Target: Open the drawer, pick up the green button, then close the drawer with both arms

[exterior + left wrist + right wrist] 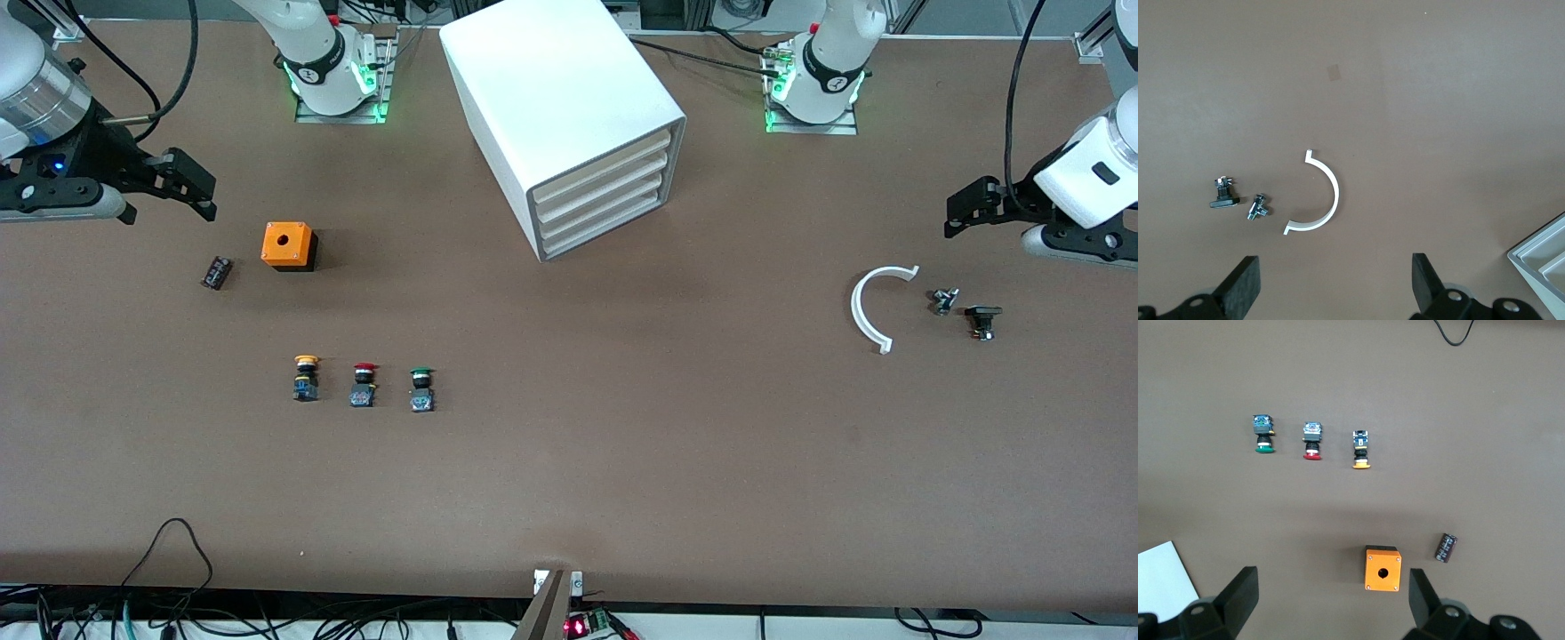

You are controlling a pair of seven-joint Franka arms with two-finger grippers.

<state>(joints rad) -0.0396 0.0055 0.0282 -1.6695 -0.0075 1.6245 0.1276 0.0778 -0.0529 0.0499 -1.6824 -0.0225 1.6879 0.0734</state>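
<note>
In the front view, all four drawers [605, 200] are seen shut and the green button [421, 389] lies on the tabletop [622, 427], nearer the camera than the cabinet [560, 107]. In the left wrist view, the left end effector [1335, 287] is held spread above a white arc [1317, 193], seemingly waiting. In the right wrist view, the right end effector [1331, 603] is likewise spread, empty, over an orange box [1382, 569].

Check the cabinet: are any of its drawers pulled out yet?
No, all shut. The four drawer fronts sit flush in the cabinet; none projects.
</note>
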